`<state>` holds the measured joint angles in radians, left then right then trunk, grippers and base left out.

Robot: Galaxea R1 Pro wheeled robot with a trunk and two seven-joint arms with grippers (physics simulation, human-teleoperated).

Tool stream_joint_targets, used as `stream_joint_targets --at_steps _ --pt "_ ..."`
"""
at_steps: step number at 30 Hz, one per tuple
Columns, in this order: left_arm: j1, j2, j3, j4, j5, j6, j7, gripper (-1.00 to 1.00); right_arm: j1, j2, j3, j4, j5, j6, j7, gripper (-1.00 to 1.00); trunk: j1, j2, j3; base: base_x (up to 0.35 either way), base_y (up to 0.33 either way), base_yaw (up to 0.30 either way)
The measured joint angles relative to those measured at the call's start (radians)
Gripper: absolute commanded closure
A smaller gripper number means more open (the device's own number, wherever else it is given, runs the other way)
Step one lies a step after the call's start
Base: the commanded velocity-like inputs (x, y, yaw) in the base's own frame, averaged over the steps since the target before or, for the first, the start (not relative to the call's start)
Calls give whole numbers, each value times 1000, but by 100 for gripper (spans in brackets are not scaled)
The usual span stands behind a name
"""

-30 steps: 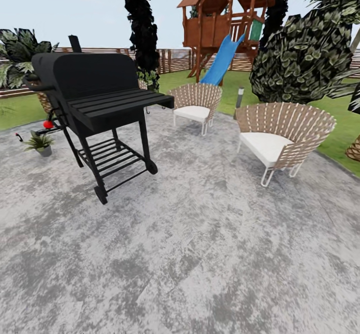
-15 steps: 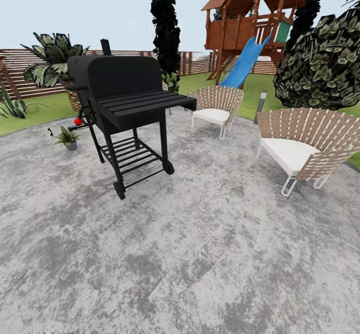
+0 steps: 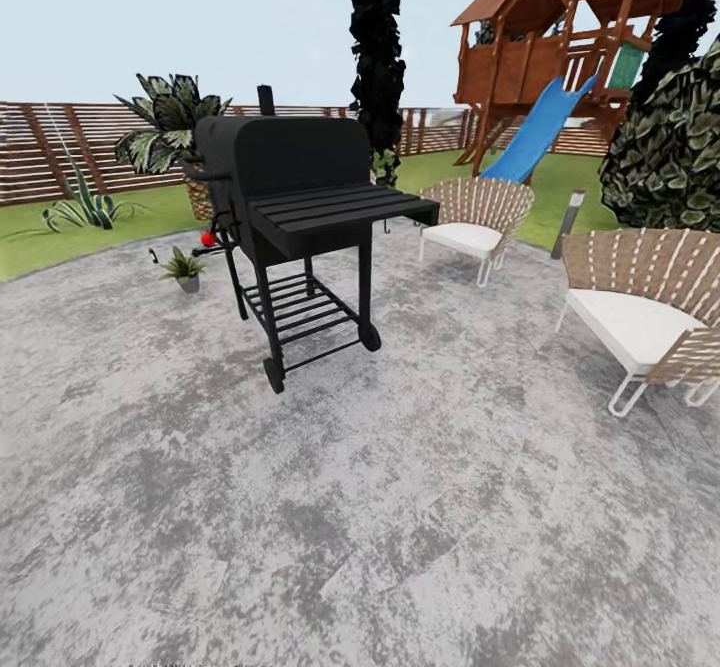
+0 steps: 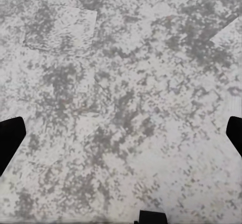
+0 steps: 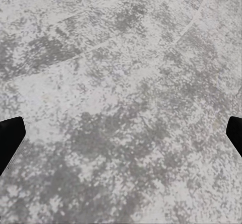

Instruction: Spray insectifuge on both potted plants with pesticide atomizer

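Note:
The garden's grey stone patio (image 3: 400, 507) spreads in front of me in the head view. One potted plant (image 3: 184, 268), a small green rosette in a grey pot, stands on the patio's far left edge beside the black grill (image 3: 295, 217). A tiny dark object (image 3: 153, 254) just left of it is too small to identify. The pesticide atomizer is out of view. My left gripper (image 4: 121, 138) is open over bare stone, its dark fingertips (image 4: 10, 138) far apart. The right gripper (image 5: 121, 133) is likewise open above the patio, nothing between its fingertips (image 5: 9, 133).
Two wicker chairs (image 3: 474, 219) (image 3: 645, 302) stand at the right. A large leafy plant in a basket (image 3: 172, 142) and a spiky clump (image 3: 85, 209) sit by the slatted fence (image 3: 60, 147). A wooden playset with a blue slide (image 3: 545, 127) is behind.
The whole head view has swung left, so grill, chairs and playset slide rightward in the picture. More fence and the spiky clump have come into sight. Nothing itself has moved.

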<state>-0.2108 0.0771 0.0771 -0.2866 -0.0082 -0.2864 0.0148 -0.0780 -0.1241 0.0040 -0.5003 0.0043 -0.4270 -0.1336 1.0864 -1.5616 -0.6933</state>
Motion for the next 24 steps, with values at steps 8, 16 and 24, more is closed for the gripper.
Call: stream_joint_targets --at_steps 8,16,24 --pt "0 0 0 0 1 0 0 -100 0 0 0 0 0 0 0 -100 0 0 6 0 0 252" --pt "0 0 0 0 0 0 0 -100 0 0 0 0 0 0 0 -100 0 0 12 0 0 252" --pt "0 1 0 0 2 0 0 -100 0 0 -1 0 0 0 0 -100 0 0 17 0 0 259"
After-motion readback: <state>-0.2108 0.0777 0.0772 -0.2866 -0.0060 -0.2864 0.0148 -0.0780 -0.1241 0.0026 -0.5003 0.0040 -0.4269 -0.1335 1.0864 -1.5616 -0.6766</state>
